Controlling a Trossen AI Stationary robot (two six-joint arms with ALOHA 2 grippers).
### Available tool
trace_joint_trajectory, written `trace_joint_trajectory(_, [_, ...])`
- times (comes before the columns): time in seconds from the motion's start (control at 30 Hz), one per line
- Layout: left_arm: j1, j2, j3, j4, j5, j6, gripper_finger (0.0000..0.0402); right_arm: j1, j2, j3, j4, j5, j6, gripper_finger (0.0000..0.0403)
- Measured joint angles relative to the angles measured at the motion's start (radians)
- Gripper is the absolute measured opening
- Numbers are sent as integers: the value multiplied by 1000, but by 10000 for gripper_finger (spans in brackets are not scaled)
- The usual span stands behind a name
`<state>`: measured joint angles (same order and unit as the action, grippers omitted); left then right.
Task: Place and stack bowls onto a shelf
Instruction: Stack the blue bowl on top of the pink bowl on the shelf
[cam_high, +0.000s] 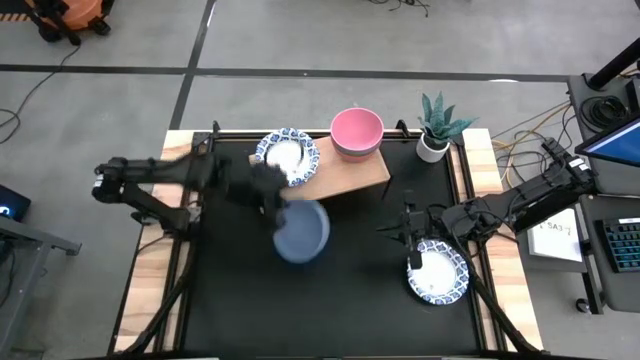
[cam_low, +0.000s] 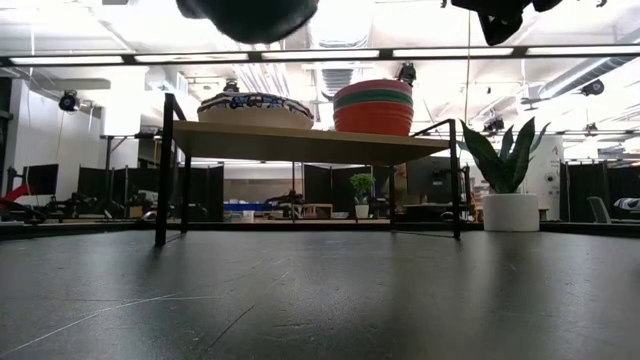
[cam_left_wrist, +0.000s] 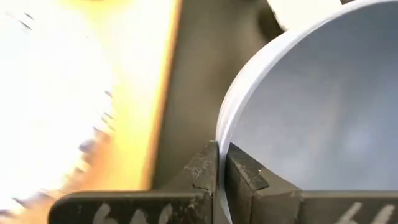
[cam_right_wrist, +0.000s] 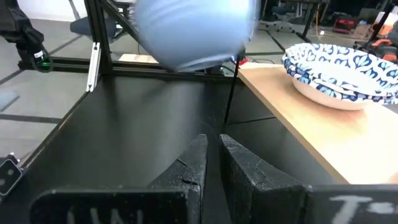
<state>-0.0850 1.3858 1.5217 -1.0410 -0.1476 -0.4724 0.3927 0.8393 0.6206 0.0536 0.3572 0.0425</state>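
Note:
My left gripper (cam_high: 268, 190) holds a blue-grey bowl (cam_high: 302, 231) in the air just in front of the wooden shelf (cam_high: 350, 176). The bowl also shows in the right wrist view (cam_right_wrist: 193, 31) and at the top of the low view (cam_low: 250, 14). On the shelf stand a stack of white bowls with blue rims (cam_high: 287, 155) and a stack of red, green and pink bowls (cam_low: 372, 105), pink on top (cam_high: 357, 130). Another white bowl with a blue rim (cam_high: 437, 272) rests on the table by my right gripper (cam_high: 405, 226), which is shut and empty above the table (cam_right_wrist: 214, 152). My left gripper pinches the blue-grey bowl's rim (cam_left_wrist: 219, 163), one finger inside the bowl (cam_left_wrist: 245, 177) and one outside (cam_left_wrist: 200, 174). The bowl is lifted clear of the table and the shelf, held out near the middle of the table.
A small white pot with a green plant (cam_high: 435, 130) stands at the table's far right corner, next to the shelf. The shelf stands on thin dark legs (cam_low: 162, 180) with open room beneath. Bare black table (cam_high: 330, 300) lies toward the near edge.

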Motion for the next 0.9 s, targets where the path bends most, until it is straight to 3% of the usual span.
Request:
trace_joint_trajectory(0.3, [314, 128, 314, 6, -2, 271, 0, 0, -2, 0, 1, 0, 12, 31])
trace_joint_trajectory(0.73, [455, 476, 838, -69, 1, 508, 0, 0, -1, 0, -42, 0, 63, 31])
trace_joint_trajectory(0.9, [500, 478, 754, -3, 2, 543, 0, 0, -1, 0, -47, 0, 63, 31])
